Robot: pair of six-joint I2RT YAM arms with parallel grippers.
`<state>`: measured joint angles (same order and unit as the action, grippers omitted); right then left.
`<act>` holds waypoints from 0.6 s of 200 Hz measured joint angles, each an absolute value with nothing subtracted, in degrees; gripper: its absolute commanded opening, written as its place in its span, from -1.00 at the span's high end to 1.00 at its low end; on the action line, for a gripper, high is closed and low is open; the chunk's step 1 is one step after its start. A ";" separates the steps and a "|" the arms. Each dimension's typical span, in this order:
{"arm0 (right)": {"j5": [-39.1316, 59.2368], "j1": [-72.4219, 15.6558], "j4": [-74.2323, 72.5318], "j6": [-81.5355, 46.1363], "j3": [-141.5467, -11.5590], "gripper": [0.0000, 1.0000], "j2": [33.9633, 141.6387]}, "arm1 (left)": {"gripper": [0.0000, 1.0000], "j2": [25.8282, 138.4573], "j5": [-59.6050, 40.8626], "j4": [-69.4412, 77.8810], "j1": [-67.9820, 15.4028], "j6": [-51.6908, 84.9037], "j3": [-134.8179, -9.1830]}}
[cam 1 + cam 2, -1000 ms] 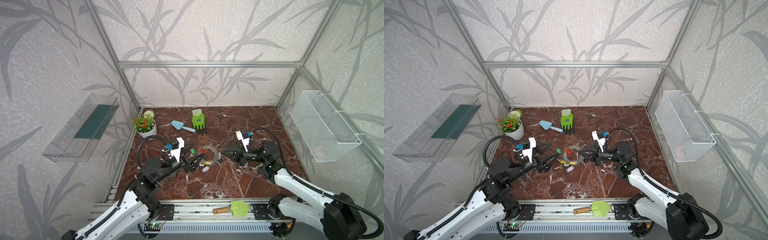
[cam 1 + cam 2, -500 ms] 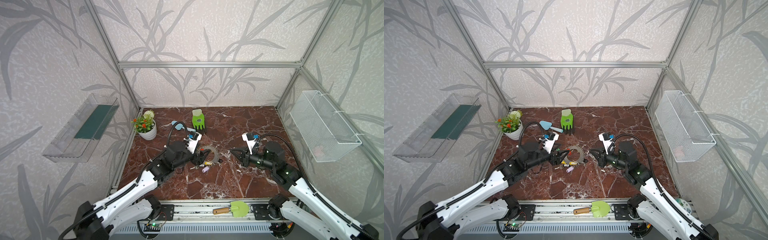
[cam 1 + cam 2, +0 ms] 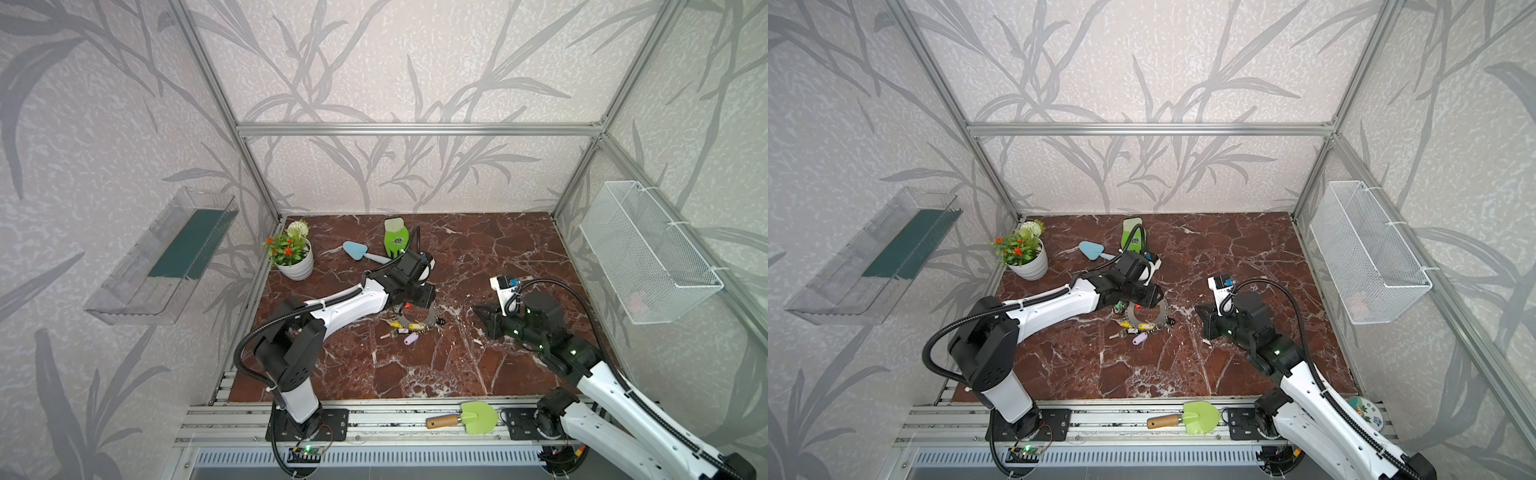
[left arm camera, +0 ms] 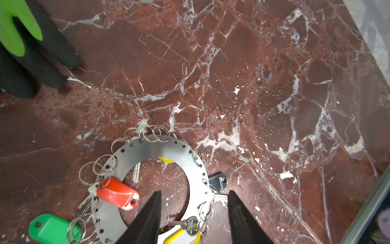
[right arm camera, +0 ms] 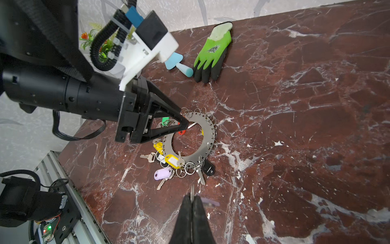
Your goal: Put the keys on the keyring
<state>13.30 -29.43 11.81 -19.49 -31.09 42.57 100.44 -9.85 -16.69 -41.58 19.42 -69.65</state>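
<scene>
Keyring lies flat mid-table; our left gripper hovers above its band, jaws half apart, clamping nothing. Our right gripper pinches a lilac key. We cannot read the glove logo.

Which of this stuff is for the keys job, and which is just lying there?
For the job: flat grey metal keyring disc; red plastic key tag; green tag; yellow tag; lilac tag; left gripper; right gripper, pinching a thin metal piece.

Just lying about: green-and-black glove; pale blue trowel; white pot of flowers; green wooden-handled trowel; white wire basket.
</scene>
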 measured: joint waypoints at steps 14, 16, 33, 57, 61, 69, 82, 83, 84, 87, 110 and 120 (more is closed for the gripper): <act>12.88 -29.43 11.84 -19.38 -30.98 1.00 42.61 | 0.04 102.72 -9.17 -17.54 -41.71 21.43 -71.50; 12.86 -29.41 11.84 -19.38 -30.98 1.00 42.61 | 0.05 103.00 -8.97 -17.63 -41.78 21.63 -71.77; 12.80 -29.41 11.60 -19.20 -30.98 1.00 42.92 | 0.07 105.43 -7.90 -18.57 -41.95 24.45 -73.56; 13.06 -29.41 10.61 -19.20 -30.94 1.00 44.23 | 0.07 108.01 -6.28 -19.00 -42.06 28.29 -74.70; 13.10 -29.41 10.50 -19.20 -30.94 1.00 44.47 | 0.07 108.31 -6.04 -19.05 -42.06 28.88 -74.72; 13.15 -29.36 10.44 -19.20 -30.89 1.00 44.86 | 0.07 108.90 -5.87 -19.07 -42.04 29.82 -74.74; 13.43 -29.30 10.35 -19.20 -30.87 1.00 45.41 | 0.08 110.00 -5.89 -19.11 -41.98 31.33 -74.98; 13.45 -29.30 10.35 -19.20 -30.87 1.00 45.43 | 0.08 110.06 -5.89 -19.09 -41.95 31.40 -75.00; 13.52 -29.30 10.31 -19.20 -30.87 1.00 45.47 | 0.08 110.15 -5.89 -19.07 -41.91 31.55 -75.05; 13.56 -29.30 10.28 -19.20 -30.87 1.00 45.58 | 0.09 110.41 -5.91 -19.07 -41.87 31.88 -75.09; 13.98 -29.15 10.09 -19.20 -30.85 1.00 46.09 | 0.11 111.94 -6.17 -18.79 -41.47 33.85 -75.68; 14.00 -29.08 10.09 -19.18 -30.85 1.00 46.11 | 0.12 112.22 -6.33 -18.63 -41.32 34.63 -75.72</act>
<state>14.00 -29.08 10.09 -19.18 -30.85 46.11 112.22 -6.33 -18.63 -41.32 34.63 -75.72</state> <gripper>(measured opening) 0.050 0.445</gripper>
